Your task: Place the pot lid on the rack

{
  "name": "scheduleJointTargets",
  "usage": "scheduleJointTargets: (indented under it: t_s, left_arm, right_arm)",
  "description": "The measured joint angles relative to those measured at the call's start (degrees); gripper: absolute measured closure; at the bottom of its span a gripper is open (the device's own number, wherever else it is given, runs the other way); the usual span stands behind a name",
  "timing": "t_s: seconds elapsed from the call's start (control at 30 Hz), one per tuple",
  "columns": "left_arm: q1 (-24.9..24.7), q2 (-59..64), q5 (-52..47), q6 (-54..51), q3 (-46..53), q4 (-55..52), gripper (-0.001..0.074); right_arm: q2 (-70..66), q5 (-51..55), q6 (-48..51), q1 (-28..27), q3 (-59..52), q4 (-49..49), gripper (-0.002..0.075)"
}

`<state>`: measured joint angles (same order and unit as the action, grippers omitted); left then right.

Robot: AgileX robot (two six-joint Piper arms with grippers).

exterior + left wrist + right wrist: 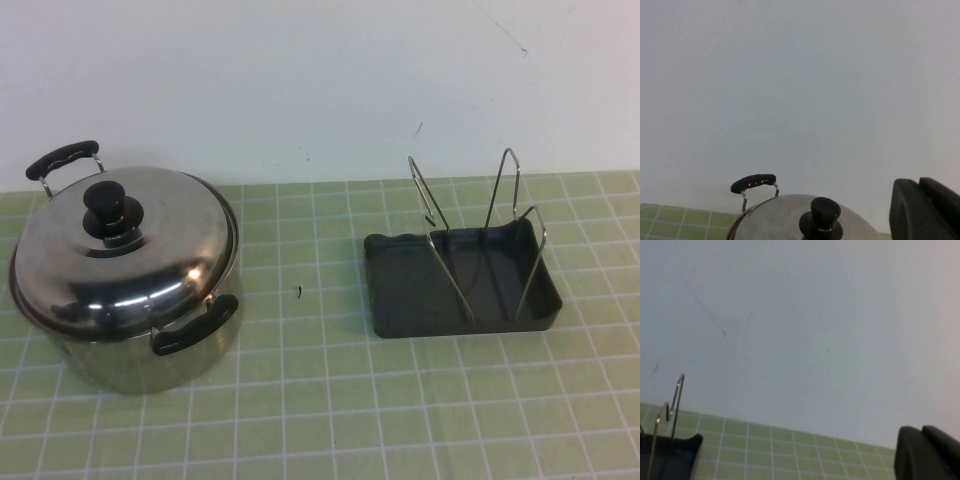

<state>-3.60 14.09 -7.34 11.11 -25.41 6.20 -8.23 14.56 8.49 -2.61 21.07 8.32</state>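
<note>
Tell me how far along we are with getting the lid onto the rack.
Nothing is done yet. The pot lid sits closed on the pot at the table's left, its knob ungrasped. The rack stands on the right with nothing in its wire loops. The left tool is near the lid and the right tool near the rack, neither holding anything. Grasping, lifting and slotting the lid remain.

Steel, black and green grid all round

We've got a shiny silver pot lid [120, 255] with a black knob [112, 213], sitting on a steel pot [130, 365] with black handles [195, 330] — the rack [470, 240] is thin silver wire over a dark grey tray [400, 290]. Table mat [320, 400] is pale green with a white grid, wall [300, 80] plain white. Left gripper [925, 210] and right gripper [927, 452] — both black at the edge of their wrist views.
</note>
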Motion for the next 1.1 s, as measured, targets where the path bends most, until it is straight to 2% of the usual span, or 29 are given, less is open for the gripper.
scheduleJointTargets:
  t_s: [0.1,0.23,0.33,0.4,0.47,0.6,0.67,0.73,0.93,1.03,1.1]
  left_arm:
    - [0.0,7.1,2.5,0.0,-1.8,0.6,0.0737]
    - [0.0,16.6,10.8,0.0,-2.1,-0.4,0.0737]
    - [0.0,24.9,17.1,0.0,-2.1,-5.0,0.0731]
    - [0.0,30.3,22.6,0.4,-2.1,-10.2,0.0692]
    - [0.0,34.9,29.2,1.7,-2.1,-15.2,0.0616]
    - [0.0,43.7,41.4,5.2,-2.2,-23.0,0.0330]
    - [0.0,48.5,45.4,6.1,-2.6,-23.3,0.0219]
    - [-0.1,52.9,48.2,6.3,-3.0,-23.1,0.0160]
    - [-0.2,65.2,49.7,6.5,-6.9,-22.7,0.0118]
    - [-0.2,68.8,49.7,6.4,-9.1,-22.7,0.0120]
    - [-0.2,70.2,49.7,6.0,-10.3,-22.7,0.0152]
  right_arm:
    - [-3.2,2.2,0.3,0.0,1.6,-2.8,0.0727]
    - [-5.5,3.9,3.2,0.0,1.8,-9.5,0.0727]
    - [-6.4,5.9,8.9,0.0,1.8,-15.9,0.0727]
    - [-6.4,7.0,13.3,0.0,1.8,-20.0,0.0727]
    - [-6.4,7.4,17.2,0.0,1.8,-24.2,0.0727]
    - [-6.4,9.5,22.0,0.0,1.8,-30.5,0.0727]
    - [-6.4,11.2,23.9,0.0,1.8,-32.7,0.0727]
    - [-6.4,12.9,25.6,0.0,1.8,-34.0,0.0727]
    - [-6.4,15.4,27.7,0.0,1.8,-35.9,0.0727]
    - [-6.4,15.7,27.7,0.0,1.8,-36.8,0.0727]
    - [-6.4,15.7,27.7,0.0,1.8,-37.4,0.0727]
